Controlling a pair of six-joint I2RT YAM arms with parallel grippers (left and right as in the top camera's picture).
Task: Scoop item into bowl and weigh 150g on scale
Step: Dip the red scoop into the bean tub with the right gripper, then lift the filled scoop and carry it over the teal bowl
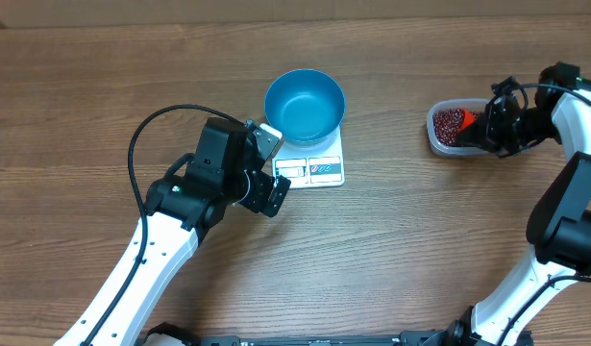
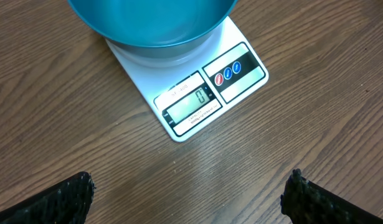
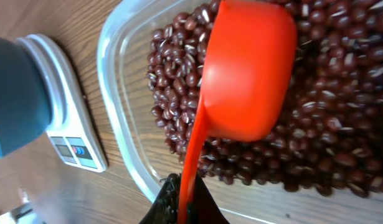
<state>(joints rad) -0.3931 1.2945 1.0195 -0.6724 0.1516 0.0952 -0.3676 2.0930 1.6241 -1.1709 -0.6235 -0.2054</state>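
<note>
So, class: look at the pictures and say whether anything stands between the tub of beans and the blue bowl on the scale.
Nothing visible does: only bare table lies between the tub and the bowl.

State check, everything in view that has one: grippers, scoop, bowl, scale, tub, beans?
left gripper: open, empty, hovering by the scale.
right gripper: shut on the scoop handle.
scoop: cup down among the beans, fill hidden.
bowl: on the scale, empty.
scale: on, display reads 0.
tub: uncovered, holding beans.
beans: in the tub, none in the bowl.
</note>
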